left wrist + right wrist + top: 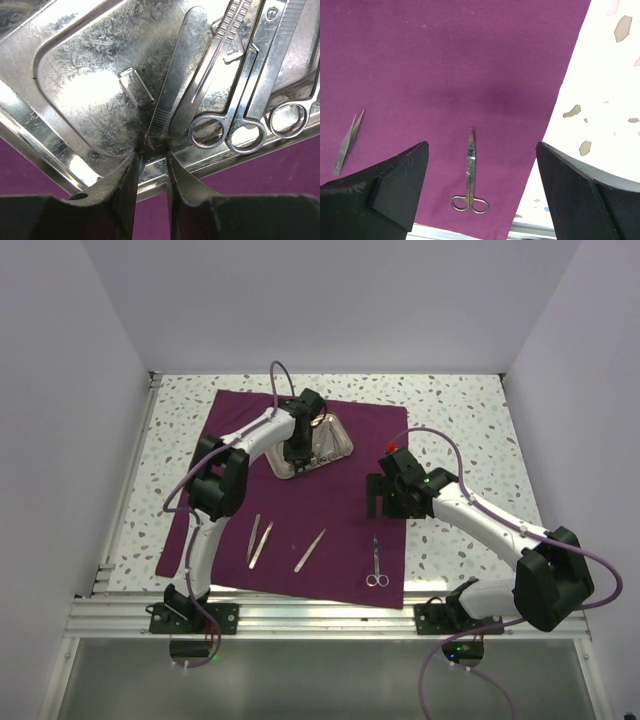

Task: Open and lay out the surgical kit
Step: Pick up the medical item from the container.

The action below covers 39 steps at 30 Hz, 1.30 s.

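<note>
Pinch looks shallow: left gripper [152,160], closing on the ribbed end of a flat steel handle [182,65] in the steel tray [47,152], should lift straight up, slowly. Right gripper [481,146] hangs wide open over the purple cloth [445,60].

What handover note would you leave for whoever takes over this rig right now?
Left gripper: fingers narrowed around the end of the ribbed scalpel handle lying in the steel tray; a firm grip cannot be confirmed.
Right gripper: open, empty, hovering above the scissors.
Done: purple cloth spread flat; three tweezers and the scissors laid in a row near its front edge.
Left: lift out the ribbed scalpel handle and the ring-handled instruments in the tray, then lay them on the cloth.
</note>
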Each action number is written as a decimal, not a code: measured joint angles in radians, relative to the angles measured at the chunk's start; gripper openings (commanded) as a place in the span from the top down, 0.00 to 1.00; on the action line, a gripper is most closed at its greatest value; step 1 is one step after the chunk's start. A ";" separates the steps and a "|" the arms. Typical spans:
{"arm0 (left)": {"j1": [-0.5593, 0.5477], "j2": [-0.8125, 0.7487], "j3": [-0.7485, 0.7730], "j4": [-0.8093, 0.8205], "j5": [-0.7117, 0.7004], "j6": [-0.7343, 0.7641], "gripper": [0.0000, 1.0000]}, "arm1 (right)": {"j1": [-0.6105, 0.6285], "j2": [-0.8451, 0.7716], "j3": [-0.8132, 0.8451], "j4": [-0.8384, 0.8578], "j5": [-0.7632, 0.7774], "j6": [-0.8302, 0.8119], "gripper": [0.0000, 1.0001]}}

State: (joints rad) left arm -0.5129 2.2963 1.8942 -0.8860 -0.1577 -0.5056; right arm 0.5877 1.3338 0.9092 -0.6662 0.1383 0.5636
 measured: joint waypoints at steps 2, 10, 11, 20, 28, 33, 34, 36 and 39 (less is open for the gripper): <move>0.001 0.000 0.000 0.000 -0.001 0.000 0.69 | 0.000 0.000 0.000 0.000 0.000 -0.004 0.08; 0.002 -0.010 -0.027 0.014 -0.007 0.000 0.80 | -0.002 0.000 0.000 0.000 0.000 -0.011 0.08; 0.003 -0.013 -0.034 0.021 -0.009 0.000 0.81 | -0.002 0.000 0.000 0.000 0.000 -0.011 0.08; 0.003 -0.021 -0.051 0.035 -0.031 0.000 1.00 | -0.005 0.000 -0.001 0.001 -0.002 -0.015 0.08; 0.003 -0.040 -0.078 0.062 -0.027 0.023 1.00 | -0.006 -0.007 -0.001 -0.005 0.000 -0.014 0.08; 0.009 -0.070 -0.116 0.094 -0.002 0.064 1.00 | -0.006 -0.066 -0.001 -0.018 0.005 -0.014 0.08; 0.012 -0.074 -0.119 0.094 0.004 0.073 1.00 | -0.006 -0.080 -0.001 -0.019 0.006 -0.014 0.08; 0.016 -0.085 -0.119 0.092 0.011 0.083 1.00 | -0.006 -0.104 -0.001 -0.021 0.009 -0.015 0.08; 0.020 -0.121 -0.119 0.090 0.021 0.090 1.00 | -0.006 -0.134 -0.001 -0.025 0.009 -0.019 0.08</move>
State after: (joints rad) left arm -0.4931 2.1754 1.7756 -0.7959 -0.1371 -0.4156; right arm 0.5812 1.1995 0.9081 -0.6914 0.1474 0.5446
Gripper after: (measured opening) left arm 0.011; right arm 0.920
